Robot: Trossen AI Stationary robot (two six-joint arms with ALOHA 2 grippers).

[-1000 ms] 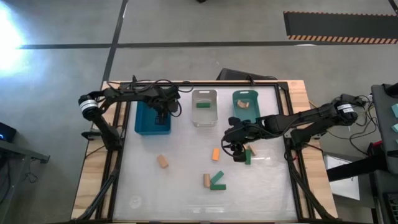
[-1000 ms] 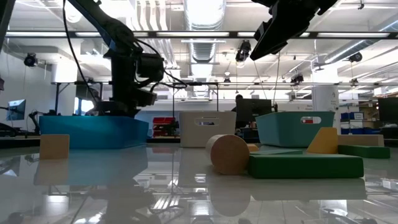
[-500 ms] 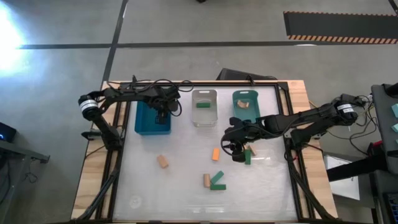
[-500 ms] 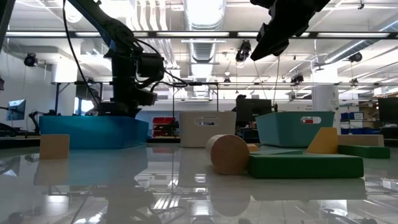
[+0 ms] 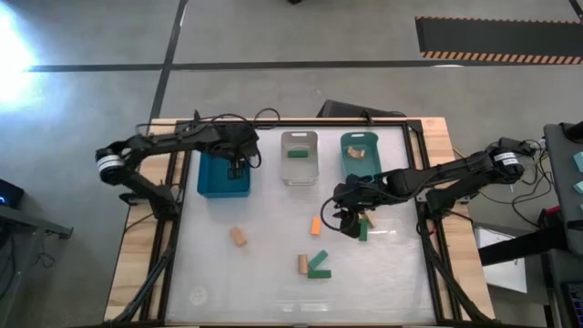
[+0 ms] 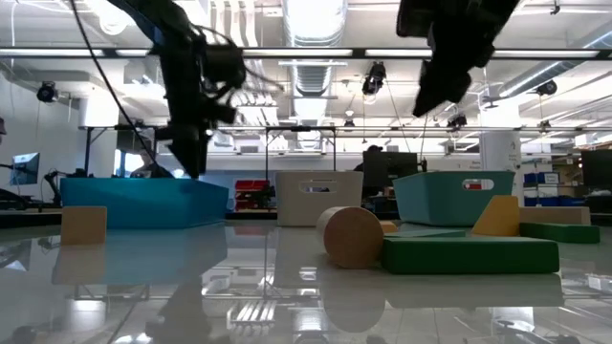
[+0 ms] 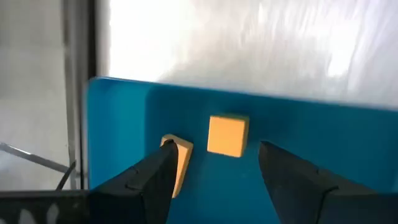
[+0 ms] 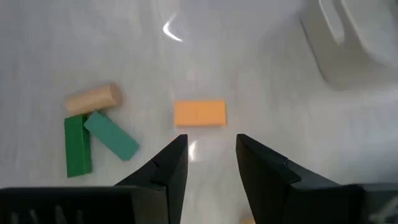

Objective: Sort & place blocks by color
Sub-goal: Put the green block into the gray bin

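Note:
My left gripper [image 5: 239, 166] hangs open above the blue bin [image 5: 211, 178]. Two orange blocks [image 7: 227, 135] [image 7: 180, 158] lie on the bin's floor, beyond and between its fingers. My right gripper [image 8: 211, 154] is open over the table, pointing down at a slant. It stands just short of an orange block [image 8: 199, 114] lying flat on the table [image 5: 273, 228]. One tan block [image 5: 239, 237] lies alone. Another tan block [image 5: 302, 264] lies beside two green blocks [image 5: 318, 265]. A green block [image 5: 363, 229] and a tan one [image 5: 369, 220] lie under the right arm.
The clear bin [image 5: 299, 169] holds a green block [image 5: 297, 154], and the teal bin [image 5: 361, 164] holds a tan block [image 5: 357, 153]. Both stand in the back row beside the blue bin. The table's near part [image 5: 237, 292] is bare.
My left gripper has risen from inside the blue bin to above its rim, and the arm has swung out toward the table's left edge. My right gripper has sunk a little and turned beside the orange block on the table. No block has moved.

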